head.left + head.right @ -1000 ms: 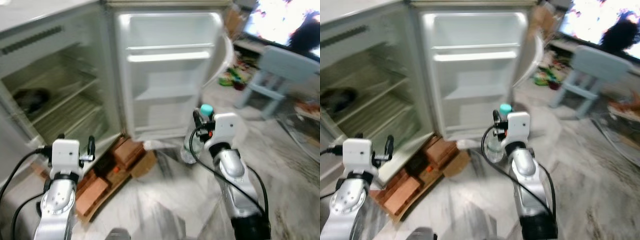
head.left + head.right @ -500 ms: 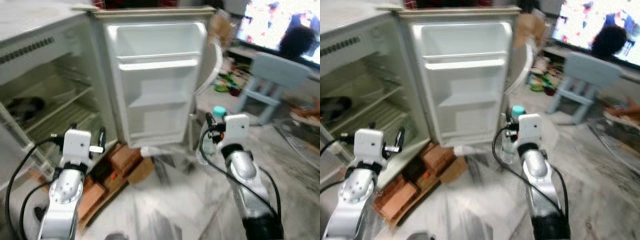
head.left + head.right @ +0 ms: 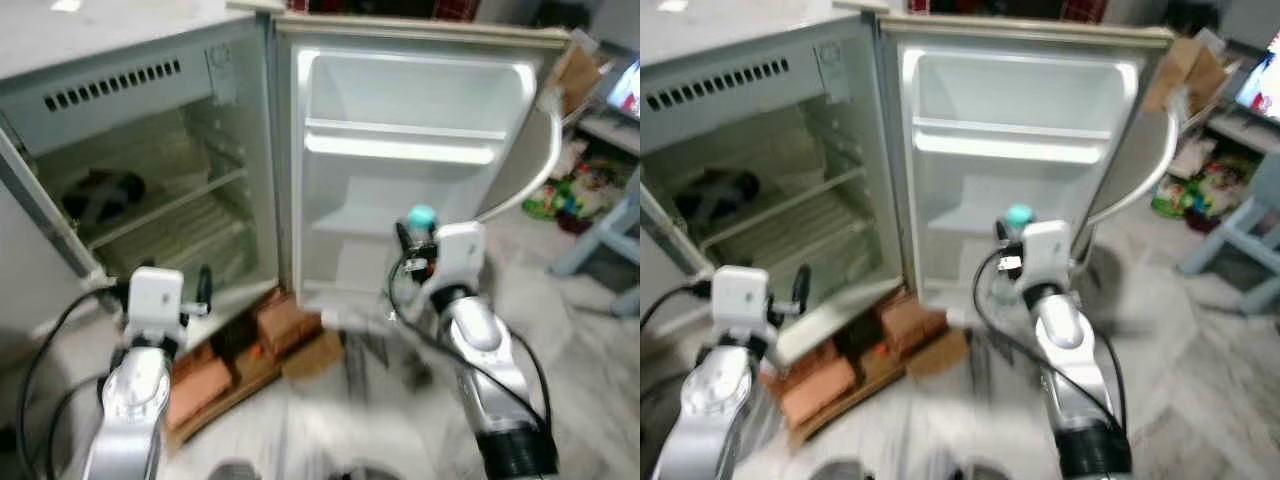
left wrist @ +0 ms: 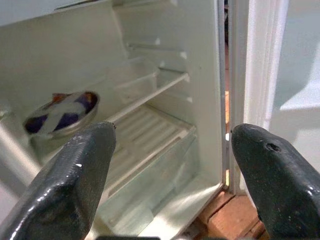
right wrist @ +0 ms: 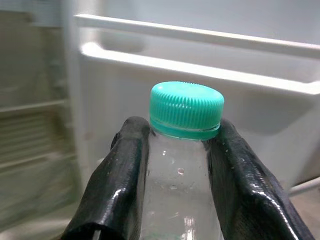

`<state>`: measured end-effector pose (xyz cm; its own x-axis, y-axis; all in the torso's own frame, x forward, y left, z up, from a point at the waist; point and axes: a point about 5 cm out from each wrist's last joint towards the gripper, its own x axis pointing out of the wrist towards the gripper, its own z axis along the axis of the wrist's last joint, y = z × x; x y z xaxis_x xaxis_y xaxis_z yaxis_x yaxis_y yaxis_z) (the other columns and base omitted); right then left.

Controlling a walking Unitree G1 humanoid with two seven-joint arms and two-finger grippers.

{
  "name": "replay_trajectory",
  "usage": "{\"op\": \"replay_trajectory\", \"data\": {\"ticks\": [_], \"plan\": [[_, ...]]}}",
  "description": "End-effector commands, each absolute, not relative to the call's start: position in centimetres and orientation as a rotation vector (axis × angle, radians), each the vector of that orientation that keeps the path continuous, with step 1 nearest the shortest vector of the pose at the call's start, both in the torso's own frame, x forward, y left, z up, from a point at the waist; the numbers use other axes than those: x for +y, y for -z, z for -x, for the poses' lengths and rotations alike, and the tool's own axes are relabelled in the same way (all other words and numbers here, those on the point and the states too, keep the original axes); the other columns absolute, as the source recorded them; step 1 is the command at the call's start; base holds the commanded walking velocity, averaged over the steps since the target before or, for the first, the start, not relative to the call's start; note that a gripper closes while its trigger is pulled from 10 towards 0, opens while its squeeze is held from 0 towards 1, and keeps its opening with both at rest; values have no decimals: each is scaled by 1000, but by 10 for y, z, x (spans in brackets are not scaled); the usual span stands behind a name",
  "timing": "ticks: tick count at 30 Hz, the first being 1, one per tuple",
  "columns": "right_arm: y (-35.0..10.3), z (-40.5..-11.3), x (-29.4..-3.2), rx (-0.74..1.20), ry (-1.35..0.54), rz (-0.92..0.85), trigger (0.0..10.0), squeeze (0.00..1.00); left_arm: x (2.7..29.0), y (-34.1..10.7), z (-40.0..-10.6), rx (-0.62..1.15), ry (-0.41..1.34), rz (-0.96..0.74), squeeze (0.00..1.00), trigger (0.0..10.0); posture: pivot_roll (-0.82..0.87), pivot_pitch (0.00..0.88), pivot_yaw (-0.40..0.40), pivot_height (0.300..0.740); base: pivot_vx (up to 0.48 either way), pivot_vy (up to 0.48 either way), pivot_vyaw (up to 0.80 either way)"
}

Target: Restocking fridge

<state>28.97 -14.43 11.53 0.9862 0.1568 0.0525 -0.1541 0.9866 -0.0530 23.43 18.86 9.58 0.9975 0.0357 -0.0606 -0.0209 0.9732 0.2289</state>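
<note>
Gripping a clear bottle [image 5: 181,190] just under its green cap [image 5: 186,110], the right gripper [image 5: 177,170] has its two black fingers [image 5: 120,190] pressed against the neck from either side. In the head views the bottle stands upright in that gripper at about 2 o'clock from picture centre, held up in front of the fridge door [image 3: 410,170], level with the door's lower part. The door is swung fully open and faces the camera, with a white rail [image 3: 400,148] across its upper half and a shelf ledge below it.

The fridge [image 3: 130,130] itself sits at 10 o'clock, its cabinet open. Inside are shelves [image 4: 150,125], and on the upper one, toward the back, rests a dark bowl [image 4: 62,112] covered with something blue and white. A clear drawer [image 4: 150,185] lies at the bottom of the cabinet.

The left gripper [image 4: 170,165] is at 8 o'clock, pointing into the open cabinet, its fingers [image 4: 75,180] spread wide and holding nothing. Its wrist view looks past the door hinge edge toward the shelves.

Under the fridge's front edge, reddish bricks [image 3: 285,320] and a piece of cardboard [image 3: 310,355] lie on the pale marbled floor [image 3: 580,380]. At 2 o'clock, beyond the door, a cardboard box [image 3: 572,72] stands farther back, with bright toys [image 3: 560,195] on the floor and a light blue chair [image 3: 610,240] at 3 o'clock. The head views are somewhat blurred.
</note>
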Motion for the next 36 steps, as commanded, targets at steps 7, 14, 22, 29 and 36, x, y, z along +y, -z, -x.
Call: {"op": "replay_trajectory", "data": {"ticks": [7,14,22,29,36], "plan": [[-128,-294,-142,-98,-134,32,10000,0,188,-101,-237,56,11,-229,0,10000,125,70,-79,740,420,-41,0],[-125,-294,-140,-68,-134,7,10000,0,186,-100,-235,64,27,-214,0,10000,125,80,-85,740,423,0,-129],[-126,-294,-139,-72,-144,13,10000,0,184,-102,-234,53,29,-188,0,10000,124,85,-83,740,249,0,-57],[-125,-295,-139,-66,-144,10,10000,0,183,-103,-236,50,14,-170,0,10000,125,82,-82,740,0,0,0],[-124,-295,-138,-57,-146,-1,10000,0,186,-103,-237,54,-9,-168,0,10000,131,78,-86,740,0,0,0]]}}
